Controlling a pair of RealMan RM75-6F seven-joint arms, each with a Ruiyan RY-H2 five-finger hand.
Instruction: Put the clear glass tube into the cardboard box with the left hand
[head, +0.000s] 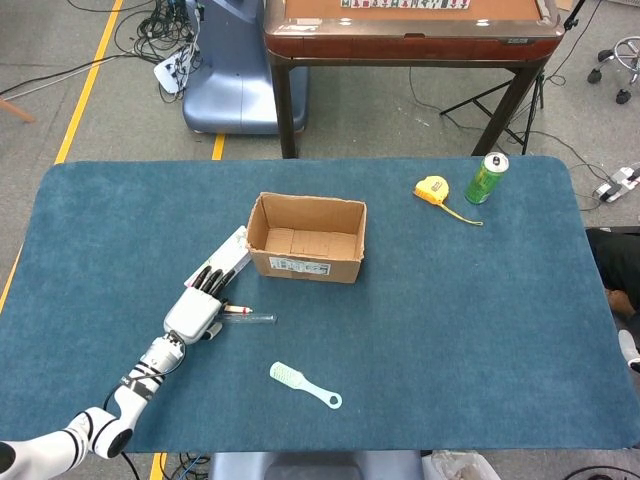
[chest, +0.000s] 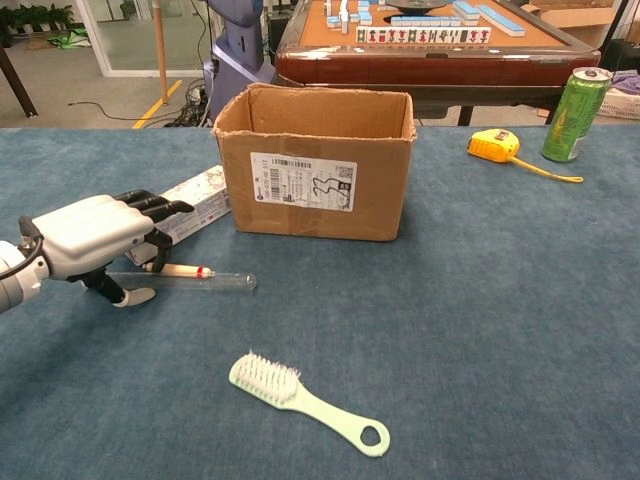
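The clear glass tube (chest: 218, 281) lies almost level just above the blue cloth, left of and in front of the cardboard box (chest: 315, 175). A pale stick with a red band lies just behind the tube. My left hand (chest: 88, 235) grips the tube's left end, fingers curled over it and thumb beneath. In the head view the left hand (head: 197, 311) sits at the lower left, with the tube (head: 256, 318) sticking out to its right and the open-topped box (head: 306, 238) a short way beyond. The right hand is in neither view.
A flat white carton (chest: 195, 193) lies behind the left hand, against the box's left side. A pale green brush (chest: 300, 400) lies near the front edge. A yellow tape measure (chest: 495, 145) and a green can (chest: 575, 100) stand at the far right.
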